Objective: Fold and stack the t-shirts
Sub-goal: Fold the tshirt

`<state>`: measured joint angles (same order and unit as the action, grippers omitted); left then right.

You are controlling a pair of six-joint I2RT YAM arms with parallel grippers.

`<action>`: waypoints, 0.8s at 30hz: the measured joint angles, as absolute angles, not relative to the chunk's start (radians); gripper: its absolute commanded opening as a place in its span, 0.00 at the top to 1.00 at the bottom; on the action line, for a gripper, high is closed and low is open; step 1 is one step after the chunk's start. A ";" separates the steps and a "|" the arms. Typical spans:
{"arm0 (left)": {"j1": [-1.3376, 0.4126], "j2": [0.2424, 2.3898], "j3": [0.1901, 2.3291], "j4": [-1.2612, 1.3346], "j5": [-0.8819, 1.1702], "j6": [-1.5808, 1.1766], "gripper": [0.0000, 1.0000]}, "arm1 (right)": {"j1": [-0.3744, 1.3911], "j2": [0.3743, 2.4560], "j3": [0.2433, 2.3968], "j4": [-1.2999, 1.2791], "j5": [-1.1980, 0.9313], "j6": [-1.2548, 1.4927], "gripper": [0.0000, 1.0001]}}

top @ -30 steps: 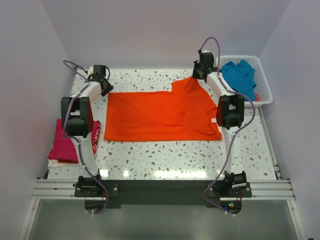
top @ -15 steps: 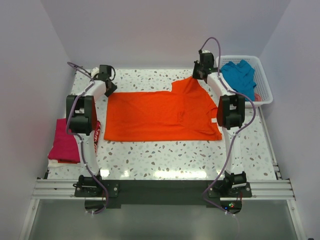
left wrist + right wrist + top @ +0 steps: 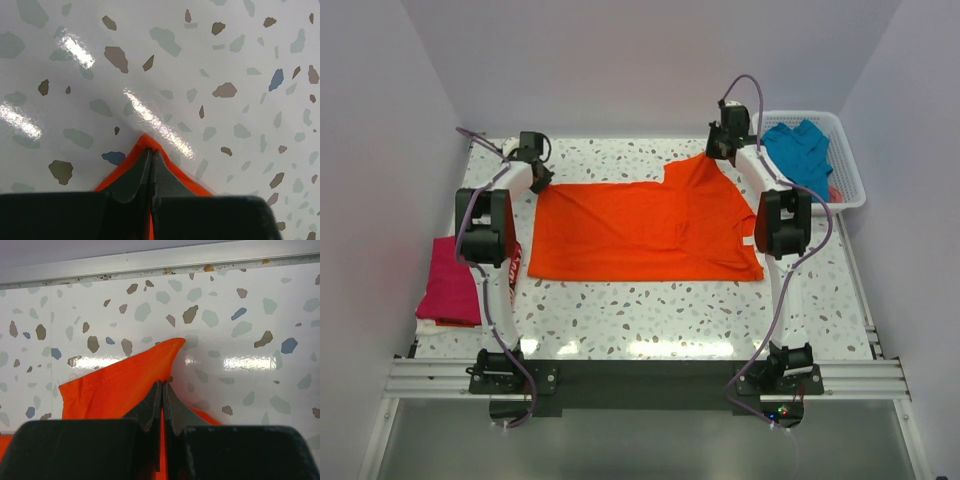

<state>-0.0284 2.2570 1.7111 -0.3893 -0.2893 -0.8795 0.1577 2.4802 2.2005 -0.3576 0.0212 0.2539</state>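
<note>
Your left gripper (image 3: 151, 154) and right gripper (image 3: 163, 386) each clamp, it seems, a far corner of the orange t-shirt (image 3: 640, 232), stretched lengthwise between them (its body lies behind the fingertips).

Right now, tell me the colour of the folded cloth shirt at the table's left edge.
The folded shirt is magenta-pink, clearest in the top external view.

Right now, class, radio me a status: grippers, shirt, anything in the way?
Left gripper, right gripper shut on orange t-shirt, far corners. Shirt spread flat. Nothing lying on it.
</note>
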 measured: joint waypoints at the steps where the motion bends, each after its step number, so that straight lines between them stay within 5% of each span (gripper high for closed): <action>1: -0.027 2.257 1.711 -0.387 -0.284 -0.880 1.00 | 0.156 2.480 2.201 -0.357 0.016 0.254 1.00; 13: -0.007 2.234 1.636 -0.239 -0.171 -0.846 1.00 | 0.135 2.418 2.165 -0.354 0.007 0.269 1.00; 24: 0.034 2.122 1.490 -0.111 -0.079 -0.826 1.00 | 0.135 2.152 1.897 -0.295 0.006 0.281 1.00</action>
<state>0.0338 2.1216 1.4902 -0.1112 -0.0792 -0.8265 0.1352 2.1525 1.8973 -0.2951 0.0055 0.2810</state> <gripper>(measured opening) 0.016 0.011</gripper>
